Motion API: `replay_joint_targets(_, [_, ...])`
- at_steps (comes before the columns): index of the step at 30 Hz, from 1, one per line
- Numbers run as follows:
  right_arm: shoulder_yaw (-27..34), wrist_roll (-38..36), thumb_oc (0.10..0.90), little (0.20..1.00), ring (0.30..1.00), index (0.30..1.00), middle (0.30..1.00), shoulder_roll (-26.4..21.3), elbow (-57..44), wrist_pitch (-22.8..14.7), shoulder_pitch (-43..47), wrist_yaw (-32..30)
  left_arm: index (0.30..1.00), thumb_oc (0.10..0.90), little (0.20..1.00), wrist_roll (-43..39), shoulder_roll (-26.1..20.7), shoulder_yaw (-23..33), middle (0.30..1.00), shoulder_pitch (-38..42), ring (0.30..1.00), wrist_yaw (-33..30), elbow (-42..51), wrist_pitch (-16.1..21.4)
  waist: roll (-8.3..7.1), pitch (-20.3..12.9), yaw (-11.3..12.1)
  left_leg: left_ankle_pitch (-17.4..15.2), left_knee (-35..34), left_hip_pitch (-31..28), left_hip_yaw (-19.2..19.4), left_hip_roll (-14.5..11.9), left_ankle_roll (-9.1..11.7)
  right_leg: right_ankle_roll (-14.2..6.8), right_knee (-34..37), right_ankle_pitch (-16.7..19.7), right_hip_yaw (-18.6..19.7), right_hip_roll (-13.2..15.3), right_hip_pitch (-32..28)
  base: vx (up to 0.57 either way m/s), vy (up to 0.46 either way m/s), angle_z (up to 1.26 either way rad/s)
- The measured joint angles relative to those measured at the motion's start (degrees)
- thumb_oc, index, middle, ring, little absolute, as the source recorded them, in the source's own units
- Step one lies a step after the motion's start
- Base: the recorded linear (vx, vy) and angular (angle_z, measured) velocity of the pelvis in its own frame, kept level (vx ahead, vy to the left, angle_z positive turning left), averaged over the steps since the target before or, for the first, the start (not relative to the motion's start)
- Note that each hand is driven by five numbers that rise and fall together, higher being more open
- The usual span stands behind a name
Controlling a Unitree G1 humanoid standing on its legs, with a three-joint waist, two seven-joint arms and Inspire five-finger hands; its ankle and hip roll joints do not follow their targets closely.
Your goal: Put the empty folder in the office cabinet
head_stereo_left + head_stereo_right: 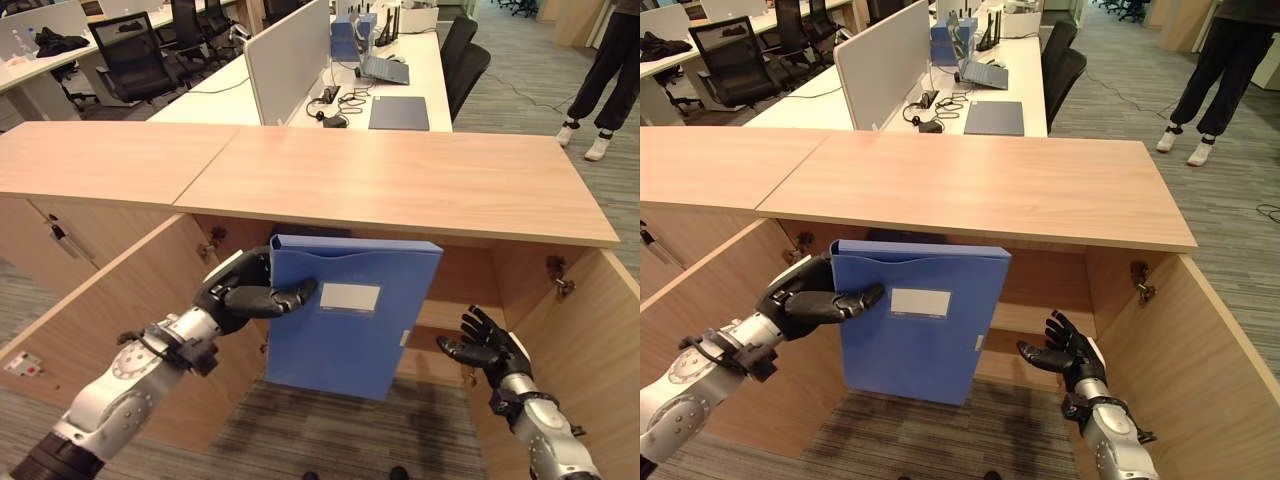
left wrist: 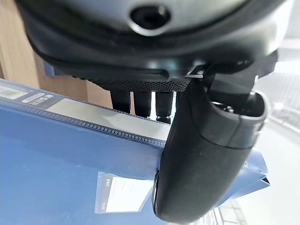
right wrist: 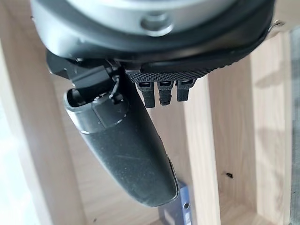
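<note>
— Where's the folder (image 1: 350,320) right now?

— In the left hand (image 1: 240,293), held upright in the open mouth of the cabinet (image 1: 400,180), just under the front edge of its wooden top. Seen from the robot's head, it hangs at about six o'clock from the middle of that top.

— How's it gripped?

— Pinched at its upper left corner: the thumb lies across the front face and the fingers are curled behind the spine edge. I'd say it's held high on one corner so the long body hangs free and can go in spine-first between the doors (image 1: 120,320), which stand swung out on both sides.

— And the other hand?

— The right hand (image 1: 485,345) is at three o'clock from the folder, apart from it, palm toward it with fingers spread and straight, holding nothing. It looks ready to steady the free edge.

— What does the folder look like?

— A blue box file, rigid, flat-faced, with a pale blank label pocket near the top of its face and a small clasp on its right edge. It sits slightly tilted, and it isn't on a shelf yet.
</note>
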State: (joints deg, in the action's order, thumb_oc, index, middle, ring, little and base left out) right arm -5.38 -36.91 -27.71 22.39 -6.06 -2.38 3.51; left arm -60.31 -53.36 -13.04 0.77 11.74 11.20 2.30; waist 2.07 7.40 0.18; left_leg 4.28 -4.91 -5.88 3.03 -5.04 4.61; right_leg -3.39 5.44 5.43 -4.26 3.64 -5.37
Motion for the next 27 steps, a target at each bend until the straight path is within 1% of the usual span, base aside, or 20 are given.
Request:
replay_joint_targets(7, [-0.1, -3.9, 0.8, 0.9, 0.9, 0.9, 0.9, -2.0, 0.0, 0.4, 0.0, 3.8, 0.3, 0.4, 0.3, 0.5, 0.8, 2.6, 0.3, -0.4, 0.3, 0.1, 0.0, 0.0, -0.12, 0.0, 0.0, 0.0, 0.0, 0.1, 0.0, 0.0, 0.0, 0.0, 0.0, 0.0, 0.0, 0.0, 0.1, 0.0, 0.0, 0.0])
replay_joint_targets(11, [-0.2, -6.7, 0.8, 0.9, 0.9, 0.9, 0.9, -4.3, -0.7, 1.6, -0.1, 6.8, 0.3, 0.4, 0.3, 1.0, 1.1, 4.4, 0.3, -1.0, 0.3, 0.5, 0.0, 0.0, -0.21, 0.1, 0.0, 0.0, 0.0, 0.4, 0.0, 0.0, 0.0, 0.0, 0.0, 0.0, 0.0, 0.0, 0.3, 0.0, 0.0, 0.0])
replay_joint_targets(12, [-0.2, -7.2, 0.8, 0.9, 0.9, 0.9, 0.9, -4.7, -1.5, 1.9, -0.3, 7.0, 0.3, 0.4, 0.3, 1.1, 1.2, 4.6, 0.3, -1.1, 0.3, 0.5, 0.0, 0.0, -0.2, 0.1, 0.0, 0.0, 0.0, 0.6, 0.0, 0.0, 0.0, 0.0, 0.0, 0.0, 0.0, 0.0, 0.4, 0.0, 0.0, 0.0])
replay_joint_targets(16, [-1.4, -11.3, 0.8, 0.9, 0.9, 0.9, 0.9, -8.0, -6.8, 3.7, -1.7, 11.9, 0.3, 0.4, 0.3, 2.3, 2.4, 5.0, 0.3, -1.7, 0.3, 1.7, 0.0, 0.0, -0.27, 0.1, 0.1, 0.1, 0.0, 0.8, 0.0, 0.0, -0.1, 0.0, 0.0, 0.0, 0.0, 0.0, 0.7, 0.0, 0.0, 0.0])
replay_joint_targets(18, [-3.3, -13.2, 0.8, 0.9, 0.9, 0.9, 0.9, -10.2, -10.2, 4.9, -1.7, 15.6, 0.3, 0.4, 0.3, 2.4, 2.9, 5.0, 0.3, -1.9, 0.3, 2.9, -0.1, 0.0, -0.65, 0.1, 0.0, 0.2, 0.0, 0.7, 0.1, 0.0, -0.3, 0.0, 0.0, 0.0, 0.0, 0.0, 0.7, 0.0, 0.0, 0.0])
replay_joint_targets(21, [-4.6, -13.8, 0.8, 0.9, 0.9, 0.9, 0.9, -12.2, -13.2, 5.8, -1.8, 18.2, 0.3, 0.4, 0.3, 2.9, 2.9, 5.2, 0.3, -1.9, 0.3, 3.3, -0.1, 0.0, -0.97, 0.2, -0.1, 0.2, 0.0, 0.7, 0.2, 0.0, -0.3, -0.1, 0.0, 0.0, 0.1, 0.0, 0.7, 0.0, 0.0, 0.0])
replay_joint_targets(23, [-4.6, -13.9, 0.8, 0.9, 0.9, 0.9, 0.9, -12.2, -13.9, 6.3, -1.7, 19.6, 0.3, 0.4, 0.3, 3.5, 2.9, 6.0, 0.3, -2.1, 0.3, 4.1, -0.1, 0.0, -1.23, 0.1, 0.0, 0.2, 0.0, 0.7, 0.2, 0.0, -0.3, -0.1, 0.0, 0.0, 0.2, 0.0, 0.8, 0.0, 0.0, 0.0])
replay_joint_targets(27, [-4.6, -14.0, 0.8, 0.9, 0.9, 0.9, 0.9, -11.8, -15.5, 6.7, -1.9, 19.6, 0.3, 0.4, 0.3, 4.5, 3.0, 6.6, 0.3, -2.4, 0.3, 4.1, -0.1, 0.0, -1.28, 0.1, 0.0, 0.1, 0.0, 0.6, 0.7, 0.0, -0.2, -0.1, 0.0, 0.0, 0.4, 0.0, 0.9, 0.0, -0.002, -0.02])
